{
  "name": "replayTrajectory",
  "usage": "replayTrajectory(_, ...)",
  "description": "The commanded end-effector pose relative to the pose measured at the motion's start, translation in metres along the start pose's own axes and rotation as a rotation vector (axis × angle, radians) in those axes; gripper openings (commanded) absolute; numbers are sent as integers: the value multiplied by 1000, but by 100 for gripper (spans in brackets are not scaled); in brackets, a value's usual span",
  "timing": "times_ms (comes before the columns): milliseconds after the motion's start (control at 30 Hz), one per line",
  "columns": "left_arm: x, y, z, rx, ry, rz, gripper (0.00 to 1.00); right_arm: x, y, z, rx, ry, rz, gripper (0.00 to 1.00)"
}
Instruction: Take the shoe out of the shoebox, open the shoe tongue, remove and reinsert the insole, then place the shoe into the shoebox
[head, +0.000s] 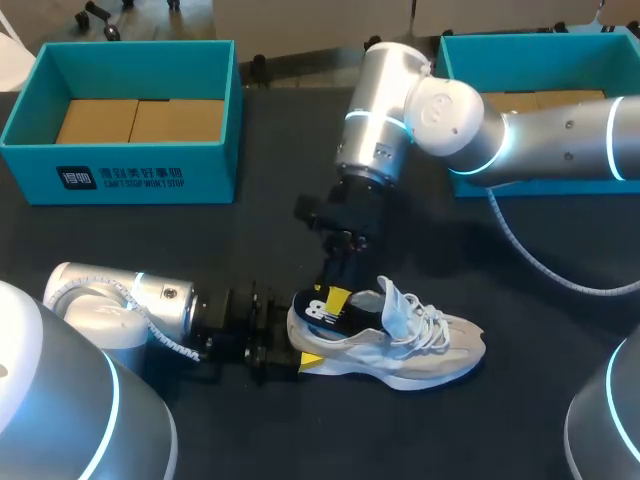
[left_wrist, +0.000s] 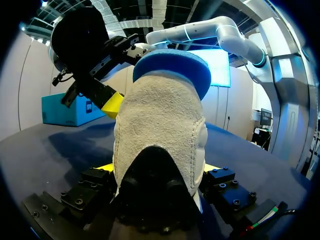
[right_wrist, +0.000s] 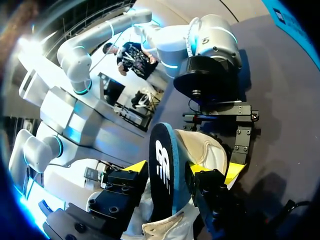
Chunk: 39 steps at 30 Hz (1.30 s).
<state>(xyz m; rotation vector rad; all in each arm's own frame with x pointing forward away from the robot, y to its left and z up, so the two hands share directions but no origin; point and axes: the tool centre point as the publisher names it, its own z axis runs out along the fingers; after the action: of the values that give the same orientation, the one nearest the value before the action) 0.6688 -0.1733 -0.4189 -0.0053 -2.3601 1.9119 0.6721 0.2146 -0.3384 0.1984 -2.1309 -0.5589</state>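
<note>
A light grey shoe (head: 420, 345) stands on its sole on the dark table, toe to the right. My left gripper (head: 312, 335) comes in low from the left and is shut on the shoe's heel (left_wrist: 160, 130), a yellow tip on each side. The insole (head: 325, 308), black on top with a blue underside, sticks up out of the heel opening (right_wrist: 165, 170). My right gripper (head: 336, 285) reaches down from above and is part open around the insole (left_wrist: 170, 65), which stands between its fingers (right_wrist: 125, 190). The tongue and laces (head: 405, 310) are pulled up.
A teal shoebox (head: 130, 175) stands at the back left with brown card inside. A second teal box (head: 520, 40) sits at the back right, partly behind my right arm. A cable (head: 540, 265) hangs from that arm over the table.
</note>
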Motion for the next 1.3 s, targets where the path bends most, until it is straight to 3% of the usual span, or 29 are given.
replayTrajectory(33,-2,2,1,-3,0,0,0,-2,0,6,4,-1,-4,49)
replayTrajectory(400,-2,2,1,-3,0,0,0,2,-8,6,1,14,-6,48)
replayTrajectory(600,-2,2,1,-3,0,0,0,2,-11,6,1,23,-4,43)
replayTrajectory(700,-2,2,1,-3,0,0,0,2,-10,6,3,26,-6,26)
replayTrajectory(767,-2,2,1,-3,0,0,0,3,-8,5,5,26,-6,0)
replayTrajectory(1300,-2,2,1,-3,0,0,0,6,12,-2,44,12,-40,0)
